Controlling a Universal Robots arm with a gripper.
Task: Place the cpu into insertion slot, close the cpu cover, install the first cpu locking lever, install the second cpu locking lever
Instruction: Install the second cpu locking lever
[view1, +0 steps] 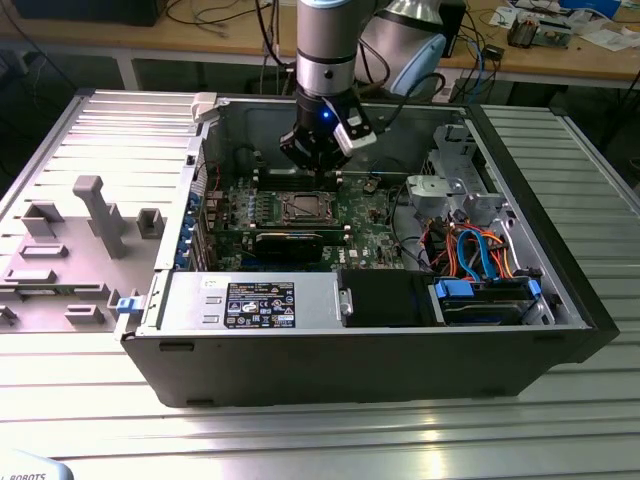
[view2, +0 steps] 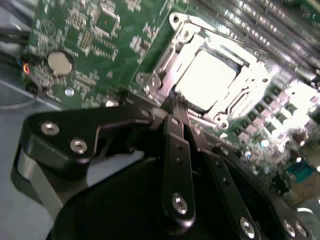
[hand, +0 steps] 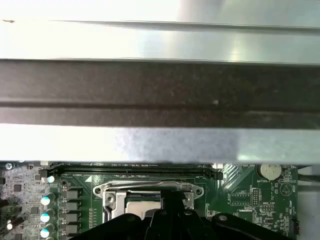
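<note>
OK, I have gripper (view2: 176, 107) low inside PC case (view1: 560, 330), fingers pinched together, holding nothing I can make out, tips at edge of insertion slot (view1: 302, 208). Cpu (view2: 206, 80) seated, cpu cover (view2: 167, 65) down over it; likely lever work.

The pincer (hand: 172, 202) hides part of the insertion slot (hand: 145, 200), seemingly.
</note>
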